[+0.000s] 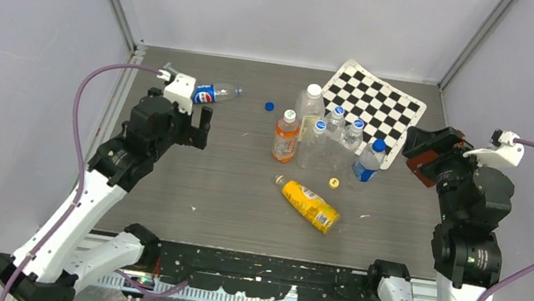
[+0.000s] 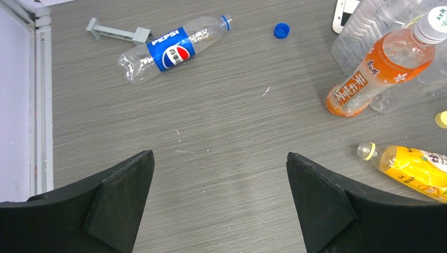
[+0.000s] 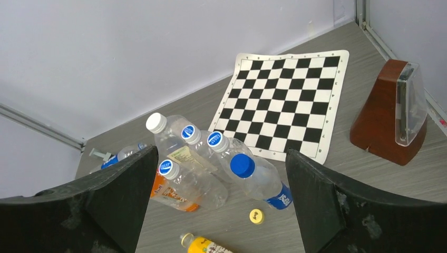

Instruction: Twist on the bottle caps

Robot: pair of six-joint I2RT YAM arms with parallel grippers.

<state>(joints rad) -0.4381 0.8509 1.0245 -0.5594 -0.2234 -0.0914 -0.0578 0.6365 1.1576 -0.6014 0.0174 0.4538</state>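
Right now both sets of fingers stand spread wide and hold nothing: your left fingers (image 2: pixel 219 155) hang over bare surface (image 2: pixel 221 116) near the left edge, and your right fingers (image 3: pixel 221 153) are raised by the right edge. Neither bottle is capped yet. The Pepsi bottle (image 2: pixel 171 50) lies on its side near the far left corner. Its blue cap (image 2: pixel 281 30) sits loose near its neck, apart from it. The juice bottle (image 1: pixel 309 205) lies on its side at the middle of the surface. Its yellow cap (image 1: pixel 333 182) rests near it, between it and the standing bottles (image 1: pixel 329 140).

Watch the rolling first. Both bottles are round and lying down, so a one-sided nudge from a finger probably sends them away rather than into the grip. The Pepsi bottle looks thin and dented; squeeze hard and it likely buckles, pulling the neck off line. The caps are low and flat, so fingers coming in too high may skate over them or flick them across the surface. The yellow cap is the tight one: reaching for it puts a wide finger close to the standing bottles, and one clip could topple several. Finally, a cap set on tilted may jam crooked instead of threading.
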